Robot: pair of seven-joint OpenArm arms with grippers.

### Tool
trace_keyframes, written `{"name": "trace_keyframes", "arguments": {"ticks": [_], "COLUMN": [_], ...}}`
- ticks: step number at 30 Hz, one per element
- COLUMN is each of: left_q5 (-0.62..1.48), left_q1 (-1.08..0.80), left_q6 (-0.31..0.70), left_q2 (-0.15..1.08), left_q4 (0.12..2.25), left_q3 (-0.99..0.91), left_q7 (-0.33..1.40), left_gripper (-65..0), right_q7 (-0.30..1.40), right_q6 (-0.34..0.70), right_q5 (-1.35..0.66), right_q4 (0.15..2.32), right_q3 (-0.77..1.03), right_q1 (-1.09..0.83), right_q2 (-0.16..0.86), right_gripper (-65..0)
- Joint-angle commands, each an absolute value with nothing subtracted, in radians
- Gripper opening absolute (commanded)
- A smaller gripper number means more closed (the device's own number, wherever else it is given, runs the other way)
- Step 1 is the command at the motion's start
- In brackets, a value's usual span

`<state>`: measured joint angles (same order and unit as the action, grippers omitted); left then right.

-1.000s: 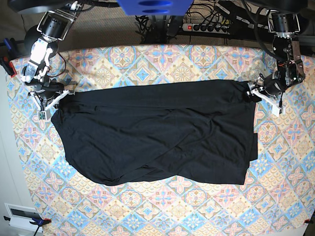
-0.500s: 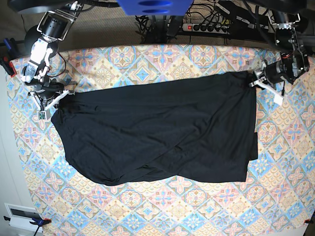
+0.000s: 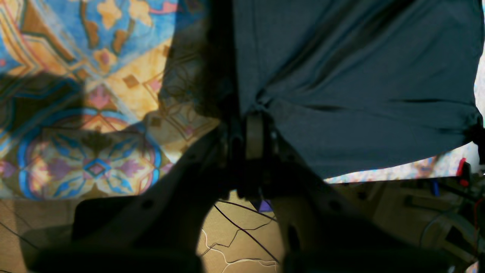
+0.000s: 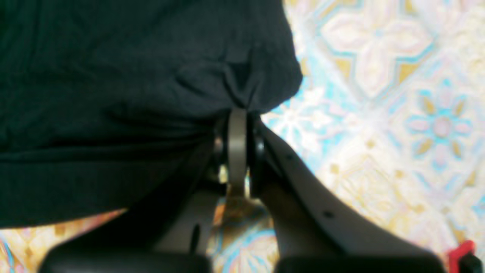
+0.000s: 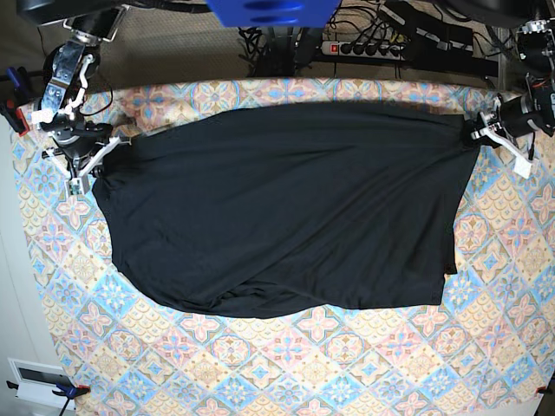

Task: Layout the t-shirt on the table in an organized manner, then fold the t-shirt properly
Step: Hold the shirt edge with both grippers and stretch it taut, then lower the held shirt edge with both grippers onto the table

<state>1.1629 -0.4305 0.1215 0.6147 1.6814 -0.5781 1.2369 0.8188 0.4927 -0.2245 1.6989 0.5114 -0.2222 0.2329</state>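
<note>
I see both jaws clamped on the shirt (image 5: 286,208): left gripper (image 3: 252,113) pinches one top corner, right gripper (image 4: 237,113) the other, cloth stretched between them across the table (image 5: 364,364).

t-shirt (image 5: 286,204) on table (image 5: 364,364), centred

Right wrist view blurred — t-shirt (image 4: 113,94) cropped.

T-shirt (image 5: 286,208): soft matt black cloth, finely wrinkled beside the fingers (image 4: 237,144). Table (image 5: 364,364): matt patterned cloth covering. Fingers: smooth dark plastic.
</note>
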Motion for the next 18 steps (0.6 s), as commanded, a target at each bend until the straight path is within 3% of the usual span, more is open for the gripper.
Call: {"name": "trace_keyframes", "arguments": {"ticks": [1,7,18], "left_q5": [1.176,1.196,1.187], "left_q1": [-0.455,-0.461,-0.223], "left_q6": [0.12,0.12,0.114], "left_q2": [0.639,0.636,0.522], "left_q4": [1.696,1.695,1.504], "left_q3": [-0.631,-0.716,-0.717], "left_q7": [1.225,1.218,1.219], "left_gripper": [-65.0,-65.0,-65.0], "right_q7": [0.809,0.819,0.863], "right_q6": [0.489,0.489,0.487], "right_q5": [-0.228,-0.228,-0.225], "right_q4": [1.739,1.821,1.819], "right_q3": [0.521,0.521,0.521], "right_q1": [-0.246,-0.289,-0.28], "right_q2": [0.251,0.251,0.249], "right_gripper": [-64.4,-64.5,-64.5]}}
